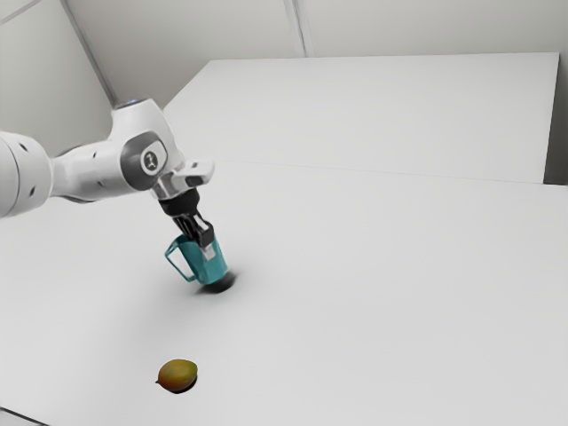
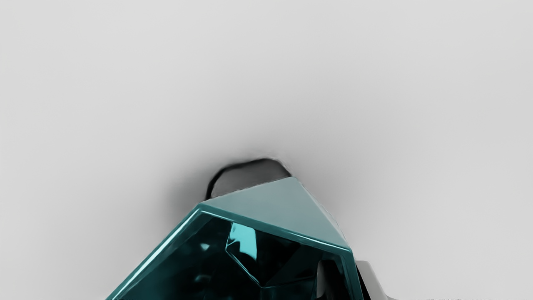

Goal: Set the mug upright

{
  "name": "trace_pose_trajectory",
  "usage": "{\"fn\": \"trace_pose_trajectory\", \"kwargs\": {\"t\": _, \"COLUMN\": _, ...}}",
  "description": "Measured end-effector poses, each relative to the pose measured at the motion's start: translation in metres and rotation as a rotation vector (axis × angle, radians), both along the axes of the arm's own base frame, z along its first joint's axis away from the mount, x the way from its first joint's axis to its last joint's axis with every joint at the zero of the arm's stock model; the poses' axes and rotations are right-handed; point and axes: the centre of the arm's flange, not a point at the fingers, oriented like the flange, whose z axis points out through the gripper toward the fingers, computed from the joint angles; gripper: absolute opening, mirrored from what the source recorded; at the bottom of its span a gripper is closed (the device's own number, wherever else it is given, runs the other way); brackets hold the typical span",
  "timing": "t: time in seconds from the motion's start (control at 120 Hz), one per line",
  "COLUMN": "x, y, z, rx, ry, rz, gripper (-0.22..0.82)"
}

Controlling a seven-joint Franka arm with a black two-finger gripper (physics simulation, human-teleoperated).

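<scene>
Exterior view shows the black gripper [image 1: 206, 245] at the mouth of the teal mug [image 1: 206, 269]. It is gripping the mug by its wall: in the wrist view, one finger [image 2: 333, 281] is inside the mug and the other one is outside, against the wall. The mug is tilted, not upright; its mouth leans toward eleven o'clock of the exterior view and its dark base [image 1: 219, 284] points toward five. If this base touches the white table [image 1: 373, 302], I cannot tell. The handle [image 1: 177, 269] is at nine o'clock of the mug. Inside the mug, the walls are dark and shiny, with a bright teal patch. From the mug, a yellow-brown fruit [image 1: 178, 373] lies well apart, between six and seven o'clock. A thin line crosses the white surface, well apart, toward one o'clock.
</scene>
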Motion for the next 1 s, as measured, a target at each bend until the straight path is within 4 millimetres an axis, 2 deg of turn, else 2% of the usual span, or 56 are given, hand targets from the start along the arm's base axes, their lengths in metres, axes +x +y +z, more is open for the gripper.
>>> {"fn": "trace_pose_trajectory", "kwargs": {"t": 0.225, "x": -0.013, "y": -0.006, "z": -0.017, "rx": 0.08, "ry": -0.033, "rz": 0.038, "gripper": -0.17}}
{"fn": "trace_pose_trajectory", "kwargs": {"t": 0.508, "x": -0.016, "y": -0.025, "z": -0.02, "rx": 0.166, "ry": -0.072, "rz": 0.061, "gripper": -0.17}}
{"fn": "trace_pose_trajectory", "kwargs": {"t": 0.708, "x": -0.015, "y": -0.024, "z": -0.025, "rx": 0.189, "ry": -0.072, "rz": 0.116, "gripper": -0.17}}
{"fn": "trace_pose_trajectory", "kwargs": {"t": 0.892, "x": -0.014, "y": -0.019, "z": -0.024, "rx": 0.196, "ry": -0.071, "rz": 0.152, "gripper": 0.21}}
{"fn": "trace_pose_trajectory", "kwargs": {"t": 1.0, "x": -0.012, "y": -0.02, "z": -0.019, "rx": 0.209, "ry": -0.082, "rz": 0.152, "gripper": 0.37}}
